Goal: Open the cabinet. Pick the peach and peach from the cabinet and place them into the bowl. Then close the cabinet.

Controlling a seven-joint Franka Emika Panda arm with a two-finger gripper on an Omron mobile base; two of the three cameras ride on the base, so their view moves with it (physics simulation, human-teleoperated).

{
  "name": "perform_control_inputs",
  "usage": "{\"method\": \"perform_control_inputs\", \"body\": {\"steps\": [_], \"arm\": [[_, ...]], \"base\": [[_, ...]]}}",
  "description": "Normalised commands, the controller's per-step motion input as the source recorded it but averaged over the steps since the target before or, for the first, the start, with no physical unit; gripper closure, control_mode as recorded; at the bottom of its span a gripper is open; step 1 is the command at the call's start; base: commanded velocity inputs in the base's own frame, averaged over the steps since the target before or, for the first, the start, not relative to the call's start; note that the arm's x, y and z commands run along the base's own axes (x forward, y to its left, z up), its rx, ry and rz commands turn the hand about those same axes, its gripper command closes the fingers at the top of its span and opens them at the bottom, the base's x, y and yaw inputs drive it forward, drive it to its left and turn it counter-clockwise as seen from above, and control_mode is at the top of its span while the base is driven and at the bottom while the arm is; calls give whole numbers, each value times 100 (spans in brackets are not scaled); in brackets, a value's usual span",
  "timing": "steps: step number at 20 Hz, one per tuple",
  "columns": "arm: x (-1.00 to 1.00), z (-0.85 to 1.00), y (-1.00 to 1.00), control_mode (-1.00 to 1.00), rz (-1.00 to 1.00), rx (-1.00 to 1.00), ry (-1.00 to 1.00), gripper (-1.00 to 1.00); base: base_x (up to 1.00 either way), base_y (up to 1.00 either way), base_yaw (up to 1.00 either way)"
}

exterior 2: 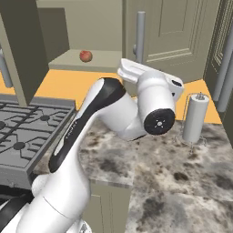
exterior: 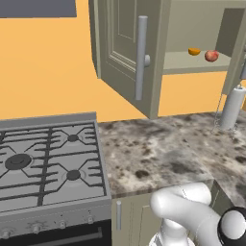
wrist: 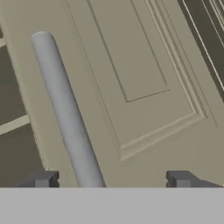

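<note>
Speckled granite counter runs across the near ground, with a gas stove at its left and lower cabinet fronts with short handles below. White arm rises from the near edge, bends at a dark-banded elbow and reaches up toward the cabinet. On the counter at the right stands a paper towel roll on a wire holder, upright. Further back, the cabinet hangs over an orange wall; both doors are swung open, the left one angled out over the counter with its long grey bar handle. Hand view: gripper sits right at a door panel, fingers spread wide apart, released; the bar handle runs between them nearer the left tip, not clamped. Contact with the handle cannot be told. Inside the cabinet, on the shelf, lie the two peaches: orange-yellow peach to the left, reddish peach just beside it on the right, apart from each other. From the right base view the reddish peach is seen on the shelf, well apart from the hand.
</note>
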Motion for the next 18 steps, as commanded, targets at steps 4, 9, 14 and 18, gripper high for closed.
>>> {"method": "perform_control_inputs", "body": {"steps": [4,9,14,18], "arm": [[-63,-7,-9,-100,-1,-14,-9,-100],[-67,-38,79,-100,-17,-31,0,-100],[-46,-62,100,-100,-22,-41,20,-100],[-34,-69,100,-100,-17,-48,26,-100]], "base": [[0,0,0],[0,0,0],[0,0,0],[0,0,0]]}}
